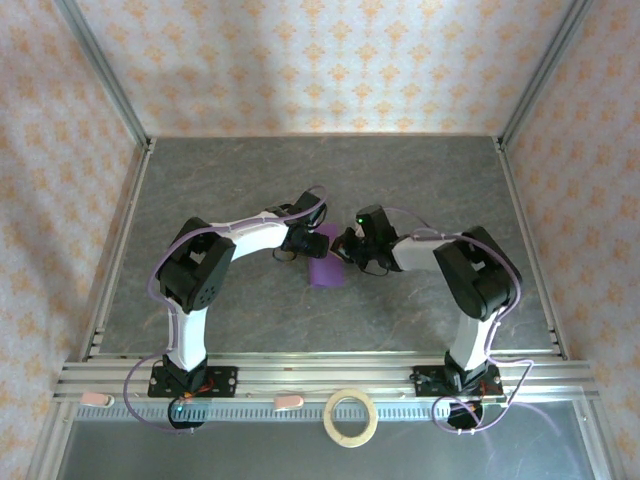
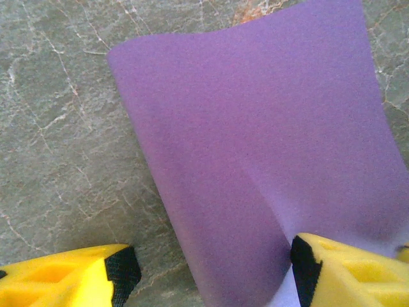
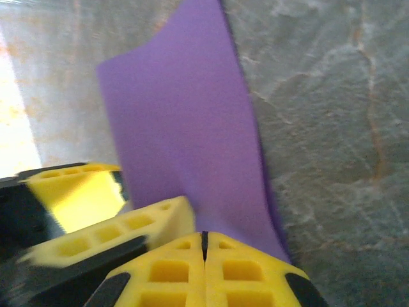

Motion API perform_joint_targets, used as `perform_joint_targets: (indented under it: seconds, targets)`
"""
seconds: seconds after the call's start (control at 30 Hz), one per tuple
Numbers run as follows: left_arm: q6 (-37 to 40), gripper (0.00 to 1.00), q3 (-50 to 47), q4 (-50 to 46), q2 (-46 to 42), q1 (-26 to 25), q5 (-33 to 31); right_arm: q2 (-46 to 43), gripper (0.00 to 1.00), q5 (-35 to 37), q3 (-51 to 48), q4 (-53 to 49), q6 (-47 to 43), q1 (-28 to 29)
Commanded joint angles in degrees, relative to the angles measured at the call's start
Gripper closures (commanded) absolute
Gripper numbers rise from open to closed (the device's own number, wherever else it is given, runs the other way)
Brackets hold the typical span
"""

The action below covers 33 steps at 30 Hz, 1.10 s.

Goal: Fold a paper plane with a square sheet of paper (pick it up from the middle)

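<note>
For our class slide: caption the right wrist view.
Right gripper shut on the square sheet of paper above the grey table.

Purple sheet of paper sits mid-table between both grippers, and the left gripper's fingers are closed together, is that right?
No: the left wrist view shows the left gripper open, its fingers spread wide over the purple sheet of paper. The rest holds.

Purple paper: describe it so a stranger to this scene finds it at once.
Start at the grey marbled table and go to its middle, where the left end effector and right end effector meet. The purple sheet of paper curls up off the surface between them. It is the one purple sheet; the tan tape ring lies apart at the near edge.
</note>
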Motion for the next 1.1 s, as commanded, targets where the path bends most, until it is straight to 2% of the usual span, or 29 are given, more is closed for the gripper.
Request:
perform_joint_targets:
  seconds: [0.0, 0.1, 0.2, 0.3, 0.5, 0.63, 0.8, 1.07]
  targets:
    - [1.5, 0.27, -2.4, 4.1, 3.3, 2.4, -2.2, 1.5, 0.99, 2.8, 0.5, -4.2, -1.3, 0.6]
    - [0.7, 0.27, -2.5, 4.8, 2.6, 2.4, -0.6, 2.2, 1.00, 4.2, -0.5, -6.2, -1.5, 0.7]
    - [-0.9, 0.26, -2.5, 5.3, 1.1, 2.4, 1.2, 0.8, 1.00, 8.7, -1.8, -8.9, -1.1, 1.0]
    - [-4.8, 0.24, -3.1, 6.2, -2.0, 2.5, 2.9, -1.2, 1.00, 9.6, -4.2, -7.0, 1.7, 1.2]
    - [-15.6, 0.24, -9.2, 12.9, -11.6, 2.5, 7.9, -4.2, 1.00, 11.7, -5.9, -7.8, 5.5, 1.7]
    - [-20.1, 0.25, -15.1, 20.7, -15.8, 2.3, 13.8, -4.0, 1.00, 10.9, -6.4, -7.2, 8.0, 1.8]
    - [-20.4, 0.27, -16.0, 21.9, -14.2, 1.6, 17.4, -3.9, 1.00, 10.6, -6.9, -6.4, 8.9, 1.7]
    - [-18.1, 0.29, -13.5, 18.4, -9.8, -0.1, 15.7, -3.9, 1.00, 10.3, -6.8, -6.5, 8.7, 1.7]
